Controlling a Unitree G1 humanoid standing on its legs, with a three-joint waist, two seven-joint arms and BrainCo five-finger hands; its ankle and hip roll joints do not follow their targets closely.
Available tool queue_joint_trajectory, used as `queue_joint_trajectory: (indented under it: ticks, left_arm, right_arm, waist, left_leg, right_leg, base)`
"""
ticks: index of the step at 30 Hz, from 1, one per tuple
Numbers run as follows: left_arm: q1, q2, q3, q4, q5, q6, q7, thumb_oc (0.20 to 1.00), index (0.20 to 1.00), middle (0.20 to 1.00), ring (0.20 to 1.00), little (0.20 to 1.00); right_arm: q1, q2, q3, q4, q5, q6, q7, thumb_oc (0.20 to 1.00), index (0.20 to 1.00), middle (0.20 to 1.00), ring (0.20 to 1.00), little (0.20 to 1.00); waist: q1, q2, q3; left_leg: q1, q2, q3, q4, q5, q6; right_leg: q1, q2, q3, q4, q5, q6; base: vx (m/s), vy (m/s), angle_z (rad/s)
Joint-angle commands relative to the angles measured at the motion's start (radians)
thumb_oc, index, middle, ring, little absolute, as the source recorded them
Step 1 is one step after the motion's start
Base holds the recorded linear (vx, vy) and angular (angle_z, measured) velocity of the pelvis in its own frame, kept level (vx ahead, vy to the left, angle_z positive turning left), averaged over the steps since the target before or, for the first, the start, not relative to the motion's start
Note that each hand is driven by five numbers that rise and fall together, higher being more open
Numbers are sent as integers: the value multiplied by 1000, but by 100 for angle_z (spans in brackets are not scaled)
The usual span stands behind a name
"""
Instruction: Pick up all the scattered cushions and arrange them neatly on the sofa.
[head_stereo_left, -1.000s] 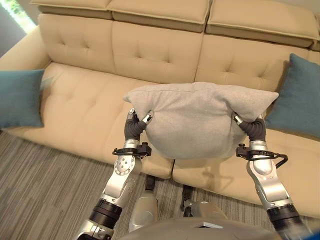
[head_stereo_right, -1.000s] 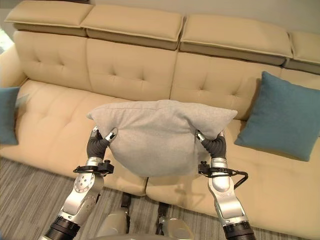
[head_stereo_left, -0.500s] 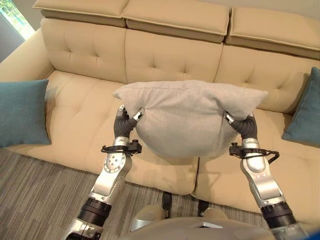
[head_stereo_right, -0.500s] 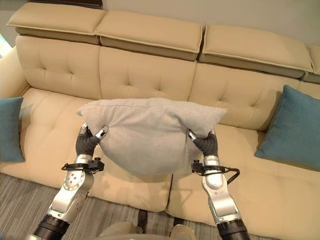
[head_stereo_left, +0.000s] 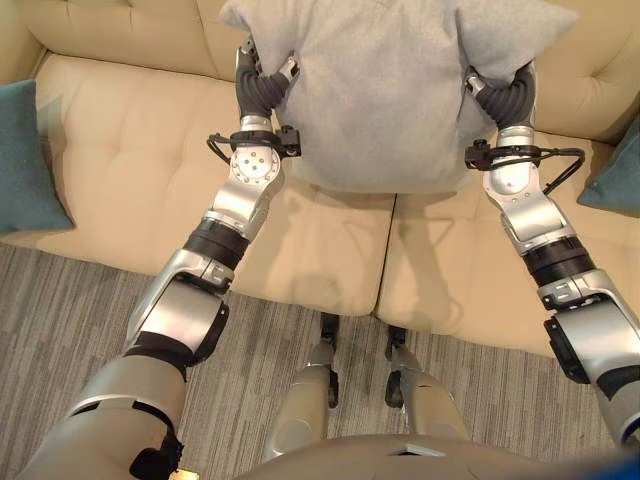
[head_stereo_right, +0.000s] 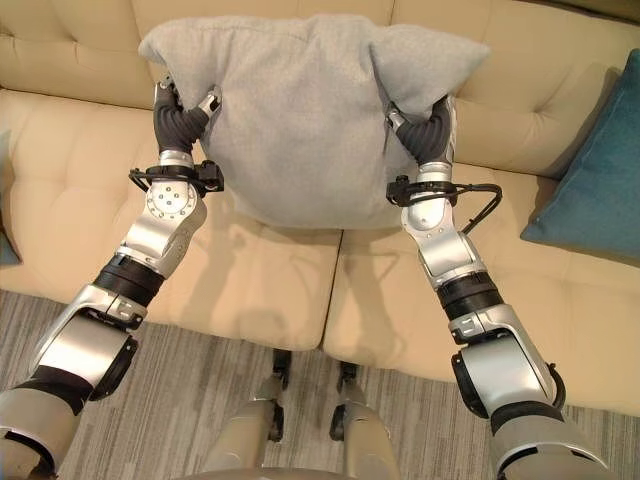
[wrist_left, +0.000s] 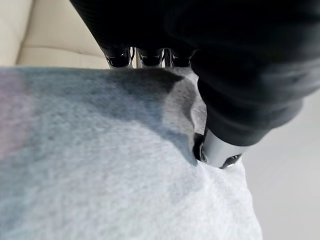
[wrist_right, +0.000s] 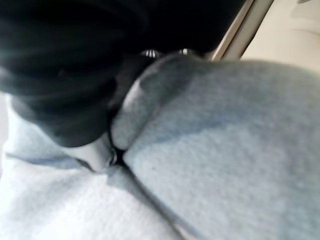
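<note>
A large grey cushion (head_stereo_right: 300, 110) is held up between both hands against the beige sofa's backrest (head_stereo_right: 530, 110), over the seam between two seats. My left hand (head_stereo_right: 180, 115) pinches its left edge, thumb pressed into the cloth (wrist_left: 215, 150). My right hand (head_stereo_right: 425, 130) grips its right edge the same way, thumb dug into a fold (wrist_right: 107, 155). A teal cushion (head_stereo_right: 600, 170) leans on the sofa at the right. Another teal cushion (head_stereo_left: 20, 150) lies at the sofa's left end.
The beige seat (head_stereo_left: 130, 170) left of the grey cushion is bare. Grey striped carpet (head_stereo_left: 70, 310) runs in front of the sofa.
Both arms have stretched forward and carried the grey cushion up toward the backrest. The camera has tipped down, so the sofa's top has left the picture.
</note>
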Motion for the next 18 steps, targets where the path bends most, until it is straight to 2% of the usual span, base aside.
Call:
queue_joint_trajectory:
  ticks: [1, 10, 16, 17, 18]
  left_arm:
    - [-156, -37, -104, -37, -5, -126, -27, 200, 200, 200, 200, 200]
    - [-272, -32, -160, 84, -28, -130, -53, 200, 200, 200, 200, 200]
    - [-276, -8, -162, 124, -44, -127, -68, 200, 200, 200, 200, 200]
    - [-276, -6, -164, 148, -39, -121, -76, 357, 357, 357, 357, 357]
    - [-280, -5, -170, 169, -37, -117, -83, 620, 620, 620, 620, 620]
  right_arm:
    - [-150, 52, 75, -99, 21, -111, -32, 200, 200, 200, 200, 200]
    - [-260, 69, 132, 15, 63, -140, -36, 200, 200, 200, 200, 200]
    - [-272, 65, 143, 56, 85, -151, -32, 200, 200, 200, 200, 200]
    - [-276, 58, 152, 80, 80, -148, -28, 200, 200, 200, 200, 200]
    - [-282, 54, 161, 99, 79, -144, -23, 200, 200, 200, 200, 200]
  waist:
    - [2, -35, -48]
    - [-16, -11, -47]
    - [-22, 6, -42]
    - [-23, 9, -43]
    - [-25, 9, -44]
  left_leg:
    - [17, 40, 13, 4, -93, -74]
    - [-78, 44, 16, 4, -68, -87]
    - [-121, 41, 15, 4, -57, -91]
    - [-131, 40, 18, 4, -55, -91]
    - [-133, 39, 19, 4, -53, -91]
  right_leg:
    - [-22, -60, 41, 5, -27, 118]
    - [-133, -64, 59, 5, -7, 124]
    - [-180, -66, 67, 5, 3, 127]
    - [-194, -66, 71, 5, 5, 126]
    - [-197, -66, 73, 5, 6, 126]
  base:
    - [-39, -14, -18]
    - [-10, -9, -10]
    - [-7, -2, -4]
    - [-7, -6, -6]
    - [-22, -8, -5]
